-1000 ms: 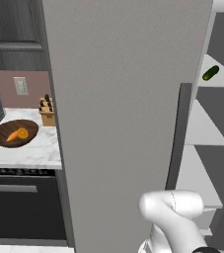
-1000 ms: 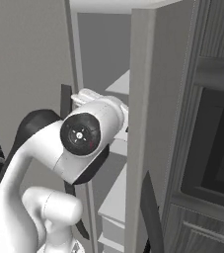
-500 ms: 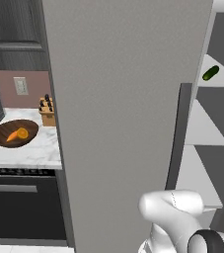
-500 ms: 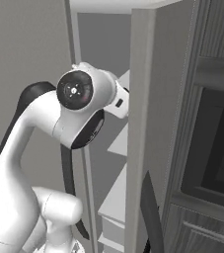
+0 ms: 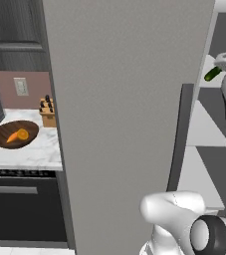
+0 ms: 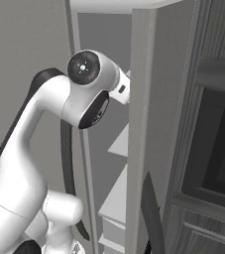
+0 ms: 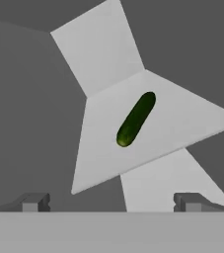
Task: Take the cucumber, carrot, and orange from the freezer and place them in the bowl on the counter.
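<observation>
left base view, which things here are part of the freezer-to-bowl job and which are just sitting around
Part of the job:
cucumber on a freezer shelf
carrot and orange in the bowl
counter
open gripper

Just sitting around:
knife block
wall socket

The white arm (image 6: 39, 144) is rising from 7 o'clock in the right base view, bending at a large dark-jointed elbow near 11 o'clock and reaching toward 1 o'clock from there, where its hand is passing out of sight. In the left base view the arm's base link is sitting at 5 o'clock, and an upper segment with a dark seam is standing upright along the 3 o'clock edge. In the hand view the gripper (image 7: 112, 201) is holding its jaws spread wide apart, one dark fingertip (image 7: 33, 201) showing at 7 o'clock and the other at 5 o'clock, with nothing gripped between them.
</observation>
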### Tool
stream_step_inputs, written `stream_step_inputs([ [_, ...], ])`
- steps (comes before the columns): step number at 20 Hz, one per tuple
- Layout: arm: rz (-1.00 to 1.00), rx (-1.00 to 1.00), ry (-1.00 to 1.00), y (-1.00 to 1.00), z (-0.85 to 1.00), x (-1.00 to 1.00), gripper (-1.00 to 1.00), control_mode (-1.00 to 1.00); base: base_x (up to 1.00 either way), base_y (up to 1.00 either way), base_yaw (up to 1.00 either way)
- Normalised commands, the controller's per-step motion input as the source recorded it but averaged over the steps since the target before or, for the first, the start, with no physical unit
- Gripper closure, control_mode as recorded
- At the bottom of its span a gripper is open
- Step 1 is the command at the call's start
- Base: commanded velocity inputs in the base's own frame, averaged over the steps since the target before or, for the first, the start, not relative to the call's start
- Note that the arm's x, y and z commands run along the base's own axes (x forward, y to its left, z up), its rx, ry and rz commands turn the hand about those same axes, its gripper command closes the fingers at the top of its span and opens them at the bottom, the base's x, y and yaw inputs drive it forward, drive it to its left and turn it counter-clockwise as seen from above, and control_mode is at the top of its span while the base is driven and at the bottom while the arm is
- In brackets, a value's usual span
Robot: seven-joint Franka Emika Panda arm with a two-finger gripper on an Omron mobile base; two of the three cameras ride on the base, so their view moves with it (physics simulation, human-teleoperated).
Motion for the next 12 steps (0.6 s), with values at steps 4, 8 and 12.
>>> stream_step_inputs([
  [4,0.0,0.0,0.11,-0.02,-0.04,0.66,-1.0,-1.0,0.0,0.0,0.0],
  [8,0.0,0.0,0.02,-0.18,-0.08,0.46,-1.0,-1.0,0.0,0.0,0.0],
  [12,0.0,0.02,0.0,-0.59,-0.04,0.33,-1.0,-1.0,0.0,0.0,0.0],
])
